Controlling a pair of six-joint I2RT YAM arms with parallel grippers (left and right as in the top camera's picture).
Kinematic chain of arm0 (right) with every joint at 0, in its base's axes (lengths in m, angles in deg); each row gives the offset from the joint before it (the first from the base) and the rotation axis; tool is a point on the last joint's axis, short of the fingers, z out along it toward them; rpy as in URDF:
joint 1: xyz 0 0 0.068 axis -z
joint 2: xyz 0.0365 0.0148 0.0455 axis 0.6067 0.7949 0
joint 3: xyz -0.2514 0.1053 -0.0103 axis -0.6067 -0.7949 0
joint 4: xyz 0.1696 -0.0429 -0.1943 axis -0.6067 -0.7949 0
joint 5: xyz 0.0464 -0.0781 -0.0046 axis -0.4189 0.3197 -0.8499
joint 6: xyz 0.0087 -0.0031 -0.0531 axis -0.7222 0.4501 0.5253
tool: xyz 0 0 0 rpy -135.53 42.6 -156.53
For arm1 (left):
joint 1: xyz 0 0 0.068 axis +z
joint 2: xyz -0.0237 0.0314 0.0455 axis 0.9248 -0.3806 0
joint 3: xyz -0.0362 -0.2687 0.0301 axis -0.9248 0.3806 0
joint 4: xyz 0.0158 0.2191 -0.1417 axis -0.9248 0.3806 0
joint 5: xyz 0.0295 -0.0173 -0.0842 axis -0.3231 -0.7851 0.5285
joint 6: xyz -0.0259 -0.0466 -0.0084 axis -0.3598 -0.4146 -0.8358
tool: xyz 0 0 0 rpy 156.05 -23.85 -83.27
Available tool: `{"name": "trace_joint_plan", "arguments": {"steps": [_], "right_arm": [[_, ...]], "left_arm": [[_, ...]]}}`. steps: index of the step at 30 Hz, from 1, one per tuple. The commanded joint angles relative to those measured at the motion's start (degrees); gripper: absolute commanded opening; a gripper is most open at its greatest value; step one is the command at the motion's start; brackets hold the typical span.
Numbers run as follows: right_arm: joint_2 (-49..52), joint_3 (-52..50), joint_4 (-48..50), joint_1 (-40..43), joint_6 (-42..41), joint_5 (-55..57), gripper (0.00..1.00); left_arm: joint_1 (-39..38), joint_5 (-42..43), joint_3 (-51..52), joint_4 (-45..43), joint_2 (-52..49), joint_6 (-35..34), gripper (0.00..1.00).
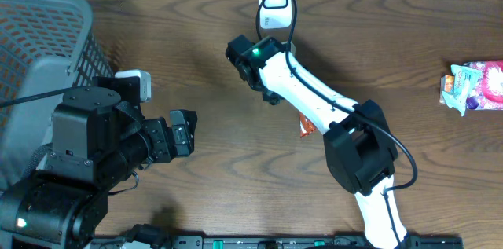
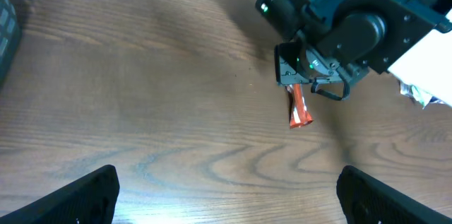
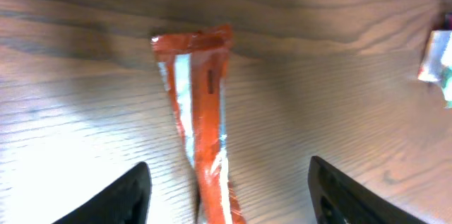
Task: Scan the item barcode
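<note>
Orange-red crinkly foil stick pack (image 3: 201, 111) lies flat on the brown wood-grain table (image 3: 339, 97), near mid-table, btw the black fingers of the R claw (image 3: 227, 171). I read that claw as released: fingers spread wide, neither pressing the pack. L claw (image 2: 226, 181) is also spread, nothing in it, well apart from the pack. White handheld scanner (image 1: 273, 1) sits at the far table edge, just beyond the R arm's wrist.
</note>
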Motion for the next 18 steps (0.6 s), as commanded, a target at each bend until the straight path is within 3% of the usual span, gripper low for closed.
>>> {"name": "trace_joint_plan", "arguments": {"steps": [1, 7, 12, 18], "right_arm": [[-0.1, 1.2, 2.2, 3.7, 6.4, -12.0, 0.69], [-0.1, 1.1, 4.6, 13.9, 22.2, -39.8, 0.69], [-0.1, -0.7, 2.8, 21.5, 34.9, -54.0, 0.72], [-0.1, -6.7, 3.7, 24.6, 37.8, -56.0, 0.70]], "left_arm": [[-0.1, -0.5, -0.2, 0.0, 0.2, 0.1, 0.98], [-0.1, -0.5, -0.2, 0.0, 0.2, 0.1, 0.98], [-0.1, -0.5, -0.2, 0.0, 0.2, 0.1, 0.98], [-0.1, -0.5, -0.2, 0.0, 0.2, 0.1, 0.98]]}}
